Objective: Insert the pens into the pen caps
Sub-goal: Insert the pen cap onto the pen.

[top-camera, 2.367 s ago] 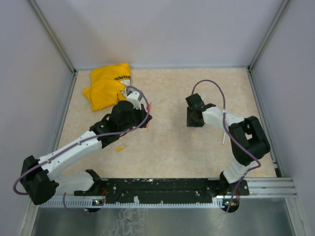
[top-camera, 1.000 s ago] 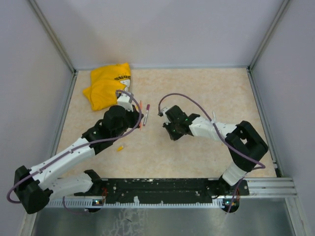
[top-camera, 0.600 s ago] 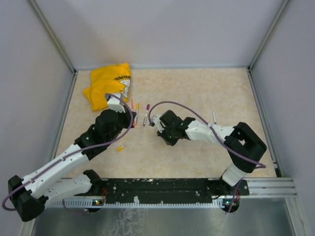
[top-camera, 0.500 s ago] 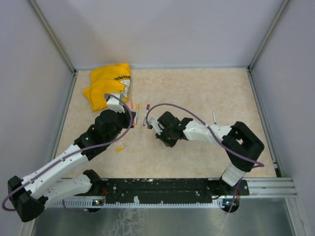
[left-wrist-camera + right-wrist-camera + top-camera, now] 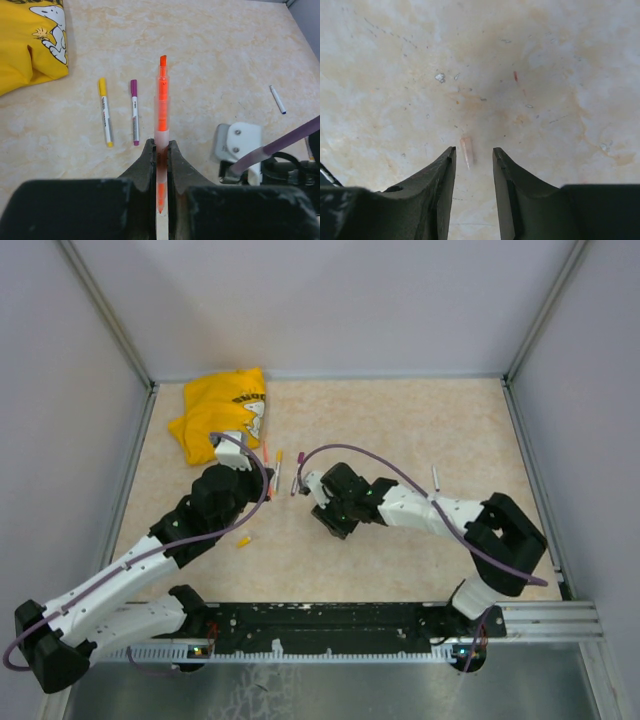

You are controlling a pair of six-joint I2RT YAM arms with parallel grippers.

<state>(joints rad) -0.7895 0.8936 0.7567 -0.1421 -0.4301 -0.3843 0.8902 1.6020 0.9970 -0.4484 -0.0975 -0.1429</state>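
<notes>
My left gripper (image 5: pixel 160 145) is shut on an orange-red pen (image 5: pixel 162 100) whose tip points away over the table; from above, the left gripper (image 5: pixel 262 478) sits near the yellow cloth. Beside it lie a pen with a yellow cap (image 5: pixel 104 111) and a pen with a purple cap (image 5: pixel 134 111). My right gripper (image 5: pixel 473 150) stands open, pointing down at the table, with a small pale pinkish tapered piece (image 5: pixel 467 151) lying between its fingertips, untouched. In the top view the right gripper (image 5: pixel 335 520) is just right of the left one. A loose yellow cap (image 5: pixel 243 541) lies nearer the bases.
A yellow cloth (image 5: pixel 220 412) lies at the back left corner. A white pen with a dark cap (image 5: pixel 435 477) rests alone behind the right arm. Grey walls and metal rails (image 5: pixel 530 430) fence the table.
The right gripper's jaws have opened, and the pale piece now lies free between them. The right arm swept leftward across the table. The left arm drew back left, still holding the orange-red pen.
</notes>
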